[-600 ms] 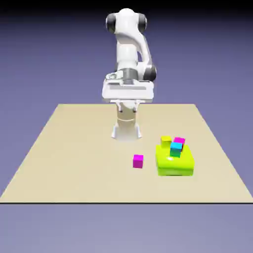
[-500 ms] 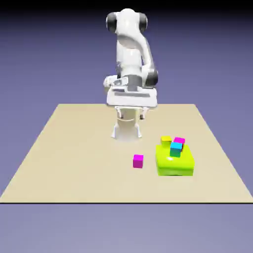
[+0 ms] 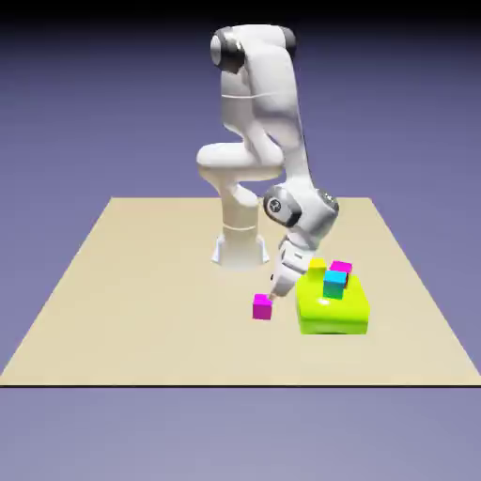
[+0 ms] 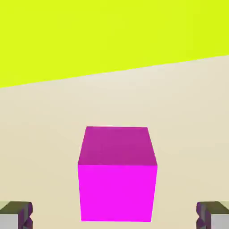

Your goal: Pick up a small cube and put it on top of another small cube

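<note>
A: What matters most on the table [image 3: 141, 301] right now?

B: The yellow-green block [image 3: 331, 311], with three small cubes on top: yellow [image 3: 316, 266], magenta [image 3: 341, 269], cyan [image 3: 334, 282]. At about nine o'clock from it, near but apart, the loose magenta cube [image 3: 262, 306] sits on bare table.

A: And the gripper [image 3: 275, 293]?

B: It hangs tilted just above the loose cube, at about its one o'clock in the exterior view. Its jaws stand fully spread with nothing between them; in the hand view the fingertips [image 4: 16, 214] show at both bottom corners and the cube [image 4: 117, 174] lies centred ahead.

A: So how should the grasp go?

B: I'd keep the cube centred, lower until the tips straddle its side faces, and close squarely. The big block is close, so the finger on that side probably needs watching.
</note>
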`<action>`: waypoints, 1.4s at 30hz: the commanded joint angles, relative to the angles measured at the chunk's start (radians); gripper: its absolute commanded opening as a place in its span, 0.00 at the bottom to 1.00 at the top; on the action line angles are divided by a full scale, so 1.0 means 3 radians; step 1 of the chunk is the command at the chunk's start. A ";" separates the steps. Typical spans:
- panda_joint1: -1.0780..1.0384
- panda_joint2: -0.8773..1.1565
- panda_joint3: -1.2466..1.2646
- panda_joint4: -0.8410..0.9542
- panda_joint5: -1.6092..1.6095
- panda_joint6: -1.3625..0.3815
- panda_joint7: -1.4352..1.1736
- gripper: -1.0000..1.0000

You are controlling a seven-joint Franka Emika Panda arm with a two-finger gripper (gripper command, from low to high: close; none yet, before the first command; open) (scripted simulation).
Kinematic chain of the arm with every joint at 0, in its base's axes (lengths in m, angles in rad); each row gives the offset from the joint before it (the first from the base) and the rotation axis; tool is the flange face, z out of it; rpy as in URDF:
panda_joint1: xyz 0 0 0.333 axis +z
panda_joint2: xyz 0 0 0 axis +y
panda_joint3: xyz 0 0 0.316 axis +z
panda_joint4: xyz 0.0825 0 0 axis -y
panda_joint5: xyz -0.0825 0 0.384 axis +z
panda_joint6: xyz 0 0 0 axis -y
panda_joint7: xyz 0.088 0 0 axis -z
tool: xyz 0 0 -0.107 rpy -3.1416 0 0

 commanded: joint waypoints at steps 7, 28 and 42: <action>0.0073 0.0672 -0.0393 0.0148 -0.0987 0.0294 0.0715 0.50; 0.0835 -0.0795 0.0564 0.0539 0.1106 -0.0905 -0.1359 0.00; 0.1291 -0.0729 0.0716 0.0514 0.0894 -0.0682 -0.1564 1.00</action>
